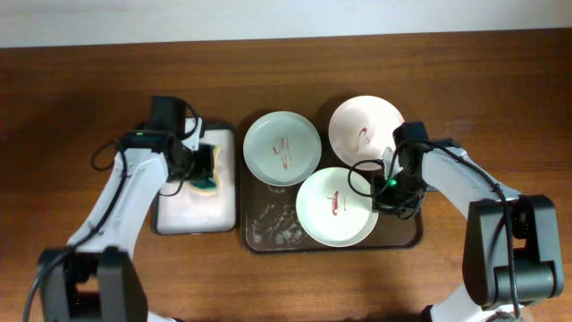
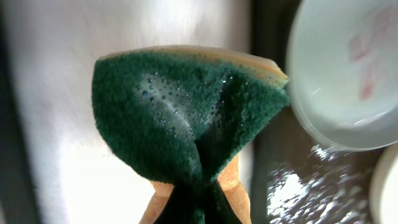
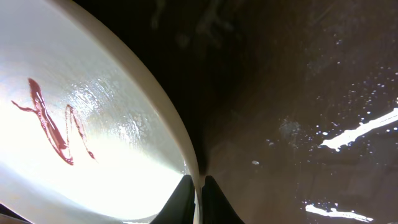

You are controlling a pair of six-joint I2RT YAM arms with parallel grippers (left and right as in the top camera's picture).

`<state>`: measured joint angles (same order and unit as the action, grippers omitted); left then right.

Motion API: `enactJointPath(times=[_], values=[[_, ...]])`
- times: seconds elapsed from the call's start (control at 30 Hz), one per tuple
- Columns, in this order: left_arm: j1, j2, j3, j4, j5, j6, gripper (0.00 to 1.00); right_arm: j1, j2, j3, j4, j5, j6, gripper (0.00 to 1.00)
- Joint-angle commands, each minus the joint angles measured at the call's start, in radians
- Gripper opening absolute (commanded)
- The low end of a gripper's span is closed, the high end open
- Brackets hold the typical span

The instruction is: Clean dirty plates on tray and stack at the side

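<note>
Dark brown and wet, the tray point(image 1: 268, 234) lies in the middle of the wooden table point(image 1: 71, 89), with white foam on its front left part. All three plates are on it, each with red sauce streaks in the middle. The pale green plate point(image 1: 282, 148) is at the back left, the white plate point(image 1: 366, 125) at the back right, and the front plate point(image 1: 335, 206) sits close against both, near the front rim. My right gripper point(image 1: 386, 183) is pinching the right edge of the front plate: in the wrist view the rim passes between the two dark fingertips point(image 3: 180, 202), one inside the plate and one outside. My left gripper point(image 1: 204, 165) is pressed together on a green sponge point(image 2: 186, 118), which is folded and wet with small bubbles. It is over the smaller tray point(image 1: 192, 215) with the white inside, just beside the brown tray on its left. The sponge is held clear of that white surface.
</note>
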<state>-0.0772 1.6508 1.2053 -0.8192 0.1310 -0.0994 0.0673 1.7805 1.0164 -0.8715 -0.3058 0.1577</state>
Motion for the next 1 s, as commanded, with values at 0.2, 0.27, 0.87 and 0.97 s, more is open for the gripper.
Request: enactJointPath(times=[0.2,0.27,0.87,0.97], values=[[0.002,-0.097,0.029,0.022,0.004,-0.013,0.0,0.005,0.01,0.012,-0.003,-0.012,0.008,0.09],[0.002,-0.098,0.029,0.022,0.004,-0.013,0.0,0.005,0.01,0.012,-0.003,-0.012,0.008,0.08],[-0.042,-0.097,-0.283,-0.04,-0.063,-0.177,0.0,0.005,0.01,0.012,0.0,-0.012,0.008,0.09],[-0.08,-0.097,-0.283,-0.06,-0.064,-0.177,0.0,0.005,0.01,0.012,0.0,-0.012,0.008,0.09]])
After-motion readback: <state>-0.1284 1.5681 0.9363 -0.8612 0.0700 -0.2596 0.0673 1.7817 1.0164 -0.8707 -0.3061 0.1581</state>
